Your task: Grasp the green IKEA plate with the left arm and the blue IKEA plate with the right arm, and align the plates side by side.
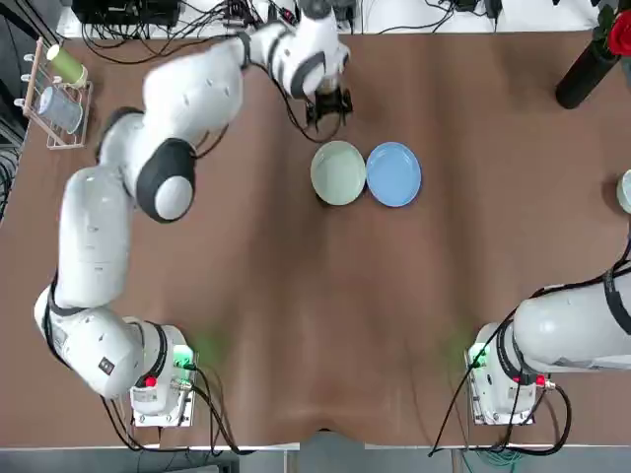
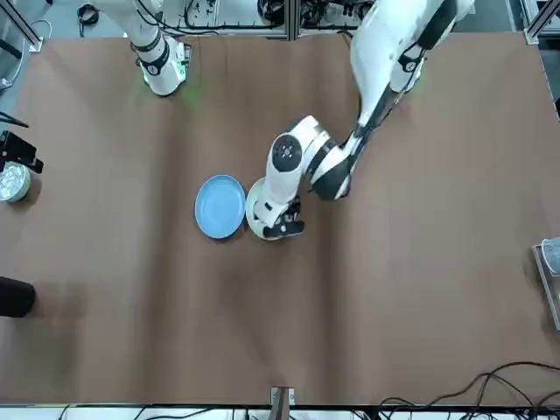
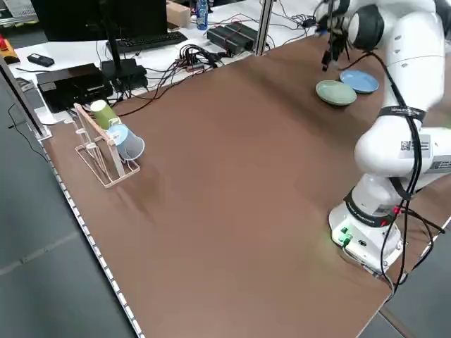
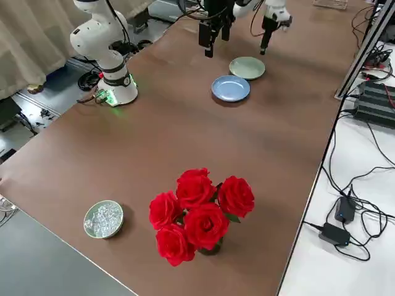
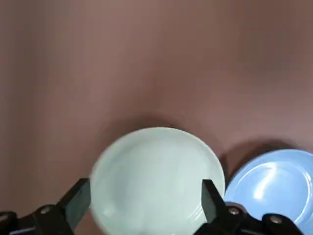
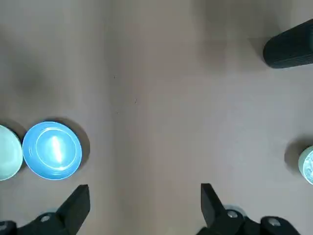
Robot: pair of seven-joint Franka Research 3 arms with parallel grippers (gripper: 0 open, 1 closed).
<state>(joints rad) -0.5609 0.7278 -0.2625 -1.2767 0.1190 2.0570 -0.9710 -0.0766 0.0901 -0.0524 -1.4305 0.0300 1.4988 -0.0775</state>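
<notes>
The green IKEA plate (image 1: 338, 172) and the blue IKEA plate (image 1: 393, 174) lie flat side by side on the brown table, rims almost touching. My left gripper (image 1: 327, 108) hovers just past the green plate's far rim. In the left wrist view its fingers (image 5: 78, 198) stand open and apart, with the green plate (image 5: 156, 176) below them and the blue plate (image 5: 274, 181) beside it. The left arm's wrist hides most of the green plate (image 2: 254, 210) in the front view. My right gripper (image 6: 144, 193) is open, high over bare table, away from the blue plate (image 6: 52, 150).
A cup rack (image 1: 59, 89) stands at the far left corner. A dark vase of red roses (image 1: 592, 64) and a small glass bowl (image 1: 625, 192) sit along the right edge. Cables and equipment lie beyond the far edge.
</notes>
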